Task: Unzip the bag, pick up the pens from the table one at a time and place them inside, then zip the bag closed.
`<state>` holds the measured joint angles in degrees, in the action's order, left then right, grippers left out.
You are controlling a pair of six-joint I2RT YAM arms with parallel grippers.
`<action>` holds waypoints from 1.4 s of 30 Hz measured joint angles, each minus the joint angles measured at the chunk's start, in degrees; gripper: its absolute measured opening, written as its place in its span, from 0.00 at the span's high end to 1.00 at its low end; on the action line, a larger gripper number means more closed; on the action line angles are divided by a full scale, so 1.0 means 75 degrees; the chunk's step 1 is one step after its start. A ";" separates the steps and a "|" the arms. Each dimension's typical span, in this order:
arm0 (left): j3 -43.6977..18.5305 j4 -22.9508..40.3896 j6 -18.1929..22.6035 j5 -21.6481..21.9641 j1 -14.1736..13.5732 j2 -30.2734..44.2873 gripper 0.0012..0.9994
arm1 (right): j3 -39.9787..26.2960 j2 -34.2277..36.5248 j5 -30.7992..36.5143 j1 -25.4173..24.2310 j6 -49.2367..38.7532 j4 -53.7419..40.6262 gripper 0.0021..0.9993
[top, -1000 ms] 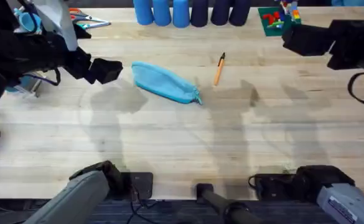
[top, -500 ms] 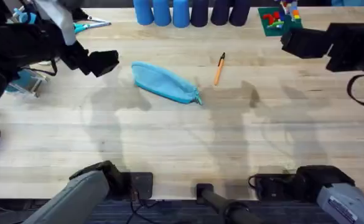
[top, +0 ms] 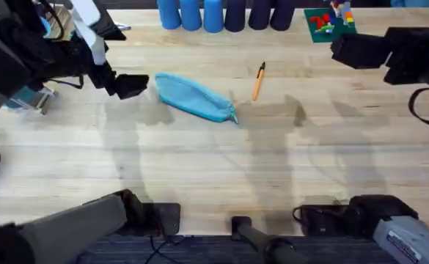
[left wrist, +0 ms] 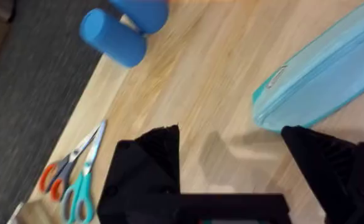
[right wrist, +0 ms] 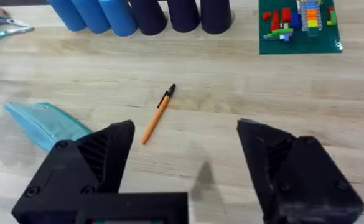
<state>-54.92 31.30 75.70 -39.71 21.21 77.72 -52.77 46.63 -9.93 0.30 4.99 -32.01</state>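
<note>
The light blue bag (top: 193, 96) lies slanted on the table (top: 221, 169) left of centre, its zipper shut and its pull (left wrist: 276, 75) near the right end. One orange pen (top: 258, 80) with a black tip rests to the bag's right, also seen from the right wrist (right wrist: 158, 114). My left gripper (top: 130, 85) hovers open just off the bag's left end; its fingers (left wrist: 150, 155) straddle bare wood short of the bag (left wrist: 322, 78). My right gripper (top: 342, 48) stands open at the far right, away from the pen, with nothing between its fingers (right wrist: 101, 155).
A row of blue and dark cups (top: 221, 15) lines the back edge. A green plate with toy bricks (top: 328, 20) sits at the back right. Scissors (left wrist: 76, 177) lie at the back left. A light blue item (top: 25, 99) rests at the left edge.
My left gripper has swung closer to the bag's left end and lower toward the table. The right arm, bag and pen have not moved.
</note>
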 joint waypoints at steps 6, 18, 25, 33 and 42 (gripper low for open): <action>0.0000 0.0304 0.0626 -0.0694 -0.0002 0.0804 0.01 | 0.0000 0.0000 0.0000 0.0000 0.0000 0.0000 0.00; 0.0000 -0.0144 0.0945 -0.1554 -0.0139 0.2611 0.01 | 0.0000 0.0000 0.0000 0.0000 0.0021 0.0000 0.00; 0.0000 -0.0287 0.0945 -0.2123 -0.0139 0.2611 0.01 | 0.0000 0.0000 0.0000 0.0000 0.0023 0.0000 0.00; 0.0000 -0.0279 0.0945 -0.2980 -0.0139 0.2611 0.01 | 0.0000 0.0000 0.0000 0.0000 0.0023 -0.0009 0.00; 0.0000 -0.0007 0.0945 -0.3012 -0.0139 0.2611 0.24 | 0.0000 0.0000 0.0000 0.0000 0.0023 -0.0009 0.00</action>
<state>-54.92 31.25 82.78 -62.30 20.16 97.30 -52.77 46.63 -9.93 0.30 5.17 -32.08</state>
